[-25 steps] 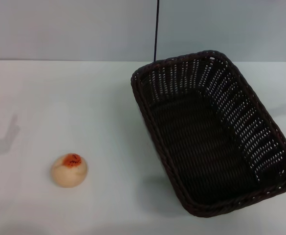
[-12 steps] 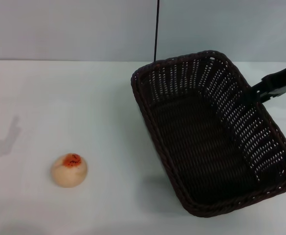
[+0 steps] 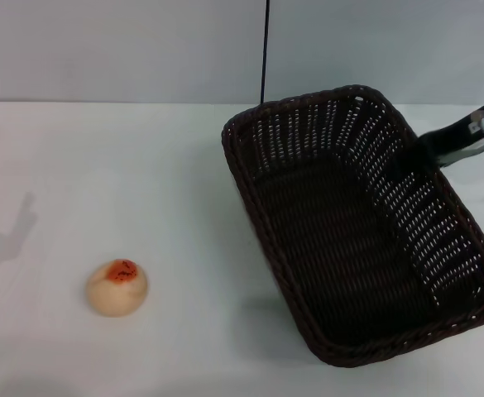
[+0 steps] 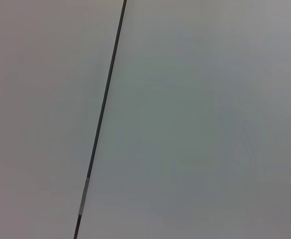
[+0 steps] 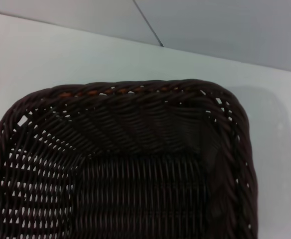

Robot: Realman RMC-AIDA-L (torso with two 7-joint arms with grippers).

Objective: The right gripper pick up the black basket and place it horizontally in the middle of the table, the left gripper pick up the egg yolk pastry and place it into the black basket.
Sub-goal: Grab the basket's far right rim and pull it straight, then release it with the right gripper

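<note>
Right gripper (image 3: 419, 151) reaches in over the basket (image 3: 353, 240) rim's far right side; whether its fingers are spread or pressed together, can't tell. Pastry (image 3: 117, 287) sits well apart, across the table (image 3: 142, 182). Left gripper's out of view. Risk, I'd say: a shallow bite on that sloping wicker wall slips, and the basket tips.

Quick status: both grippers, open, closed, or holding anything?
Left gripper: not in view.
Right gripper: at the black basket right rim; open or closed cannot be told.
</note>
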